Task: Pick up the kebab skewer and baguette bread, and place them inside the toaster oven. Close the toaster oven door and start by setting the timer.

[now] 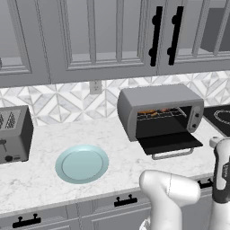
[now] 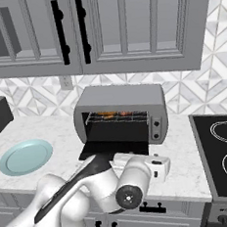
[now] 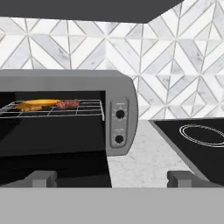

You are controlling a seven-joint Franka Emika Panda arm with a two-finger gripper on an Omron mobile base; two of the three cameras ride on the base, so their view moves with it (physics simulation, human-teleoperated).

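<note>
The toaster oven stands on the counter with its door folded down flat. On the wire rack inside lie the golden baguette bread on the left and the reddish kebab skewer right beside it. Two knobs sit on the oven's right panel. My gripper is open and holds nothing. It hovers low in front of the oven's right end, by the lowered door, looking at the panel.
A pale blue plate lies on the marble counter left of the oven. A grey slot toaster stands at the far left. The black cooktop lies right of the oven. Wall cabinets hang overhead.
</note>
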